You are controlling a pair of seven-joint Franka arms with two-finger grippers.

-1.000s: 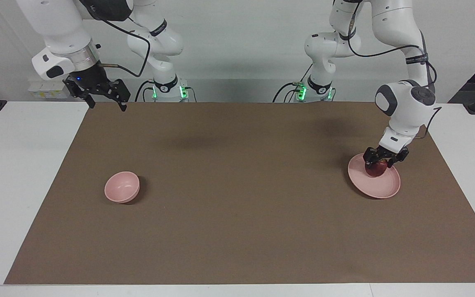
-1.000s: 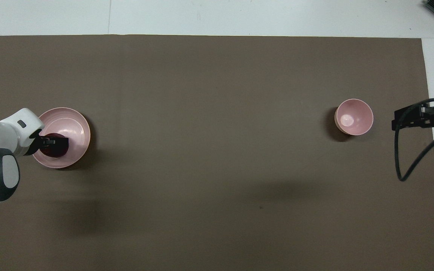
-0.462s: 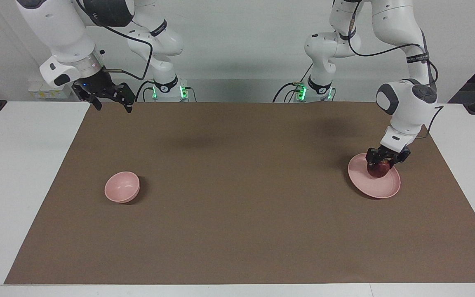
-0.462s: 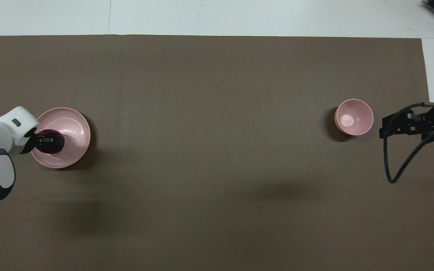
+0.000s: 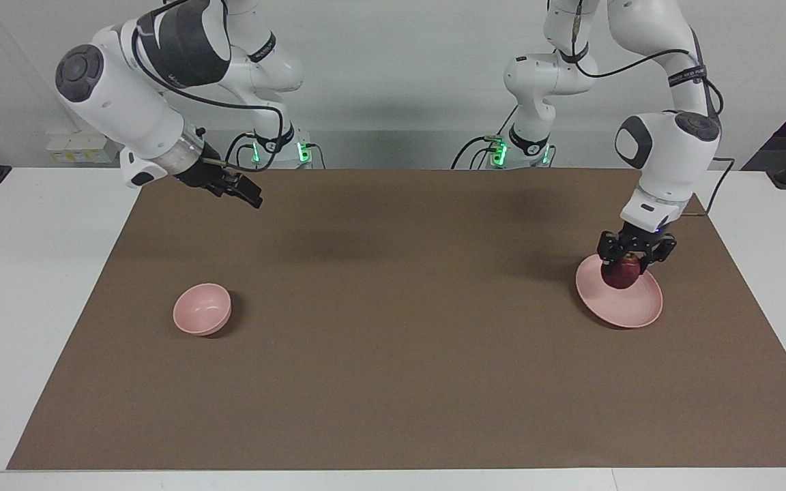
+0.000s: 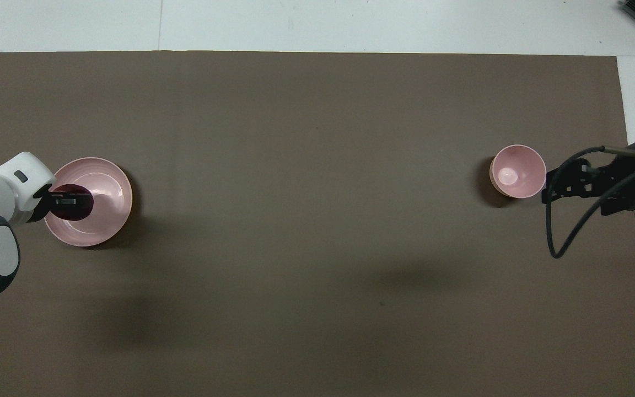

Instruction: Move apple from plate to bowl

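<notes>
The dark red apple (image 5: 621, 277) is held in my left gripper (image 5: 628, 262), which is shut on it from above, at or just above the pink plate (image 5: 633, 311). The plate lies near the left arm's end of the mat. In the overhead view the left gripper (image 6: 69, 203) covers much of the apple (image 6: 77, 214) over the plate (image 6: 111, 193). The small pink bowl (image 5: 202, 310) sits empty near the right arm's end and also shows in the overhead view (image 6: 517, 171). My right gripper (image 5: 251, 198) is open and empty, up in the air over the mat beside the bowl (image 6: 546, 188).
A brown mat (image 5: 393, 341) covers most of the white table (image 5: 24, 307). A black cable (image 6: 565, 242) hangs from the right gripper.
The left gripper has risen slightly with the apple and shifted a little over the plate. The right arm has swung its gripper in over the mat toward the bowl.
</notes>
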